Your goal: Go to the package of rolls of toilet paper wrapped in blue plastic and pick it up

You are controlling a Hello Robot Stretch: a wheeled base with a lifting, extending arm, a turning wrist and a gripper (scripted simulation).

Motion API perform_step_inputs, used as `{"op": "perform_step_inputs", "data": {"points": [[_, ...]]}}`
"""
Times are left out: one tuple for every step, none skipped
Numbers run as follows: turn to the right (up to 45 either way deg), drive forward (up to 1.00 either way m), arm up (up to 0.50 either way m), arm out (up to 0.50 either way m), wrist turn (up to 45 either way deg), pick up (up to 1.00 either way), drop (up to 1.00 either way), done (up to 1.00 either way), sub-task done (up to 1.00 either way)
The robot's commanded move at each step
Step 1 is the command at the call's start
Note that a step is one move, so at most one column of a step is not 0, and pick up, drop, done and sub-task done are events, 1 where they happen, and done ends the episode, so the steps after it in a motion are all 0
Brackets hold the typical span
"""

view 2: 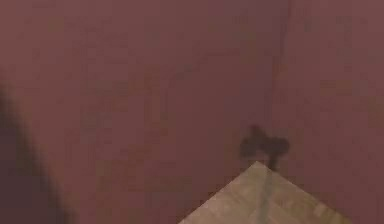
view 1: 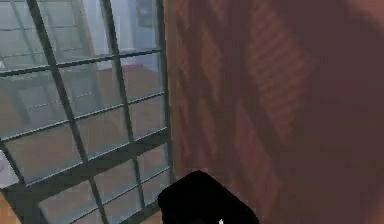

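A large window [view 1: 80, 110] with a dark grey grid frame takes up the forward view's left, and through its panes I see an orange-brown floor and pale walls. A reddish-brown wall [view 1: 280, 100] stands close on the forward view's right. A black rounded part of my own body [view 1: 205, 203] pokes up at the bottom edge.
Two dark reddish walls [view 2: 140, 90] meet in a corner [view 2: 275, 80] in the arm side view, very close. A small wedge of light wood floor [view 2: 265, 200] shows at the bottom. The walls and window frame hem me in on the front and side.
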Motion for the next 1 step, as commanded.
{"op": "perform_step_inputs", "data": {"points": [[45.0, 0.00, 0.00, 0.00, 0.0, 0.00, 0.00, 0.00, 0.00]]}}
